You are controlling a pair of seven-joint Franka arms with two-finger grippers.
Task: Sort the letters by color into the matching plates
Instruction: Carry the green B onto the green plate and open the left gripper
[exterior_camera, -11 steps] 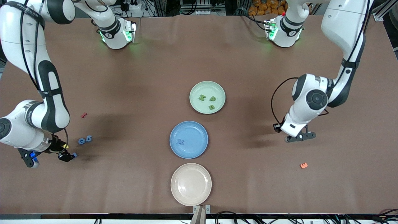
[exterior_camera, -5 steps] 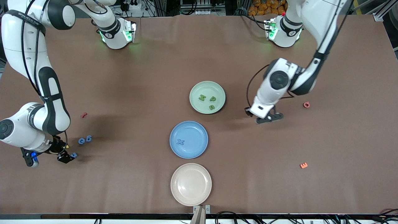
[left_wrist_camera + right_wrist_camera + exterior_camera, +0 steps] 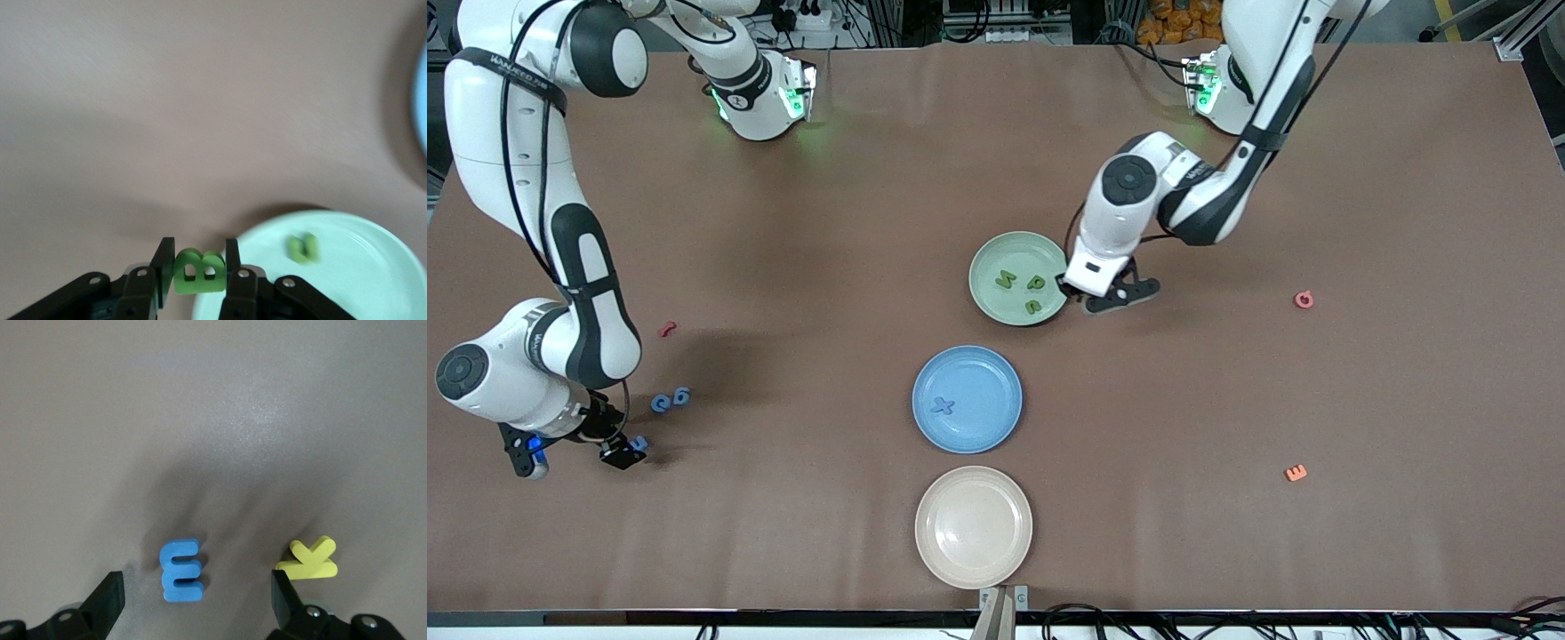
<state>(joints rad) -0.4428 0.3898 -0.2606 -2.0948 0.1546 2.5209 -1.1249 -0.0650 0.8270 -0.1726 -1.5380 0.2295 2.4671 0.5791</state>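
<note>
Now three green letters (image 3: 1020,286) plated.

the left gripper (image 3: 1100,296), clamped on a green b (image 3: 198,272), has swung from open table near the left arm's end to the rim of the green plate (image 3: 987,260). its move uncovered a red letter (image 3: 1304,300). the right gripper (image 3: 624,450) edged down around a blue e (image 3: 181,571).
</note>
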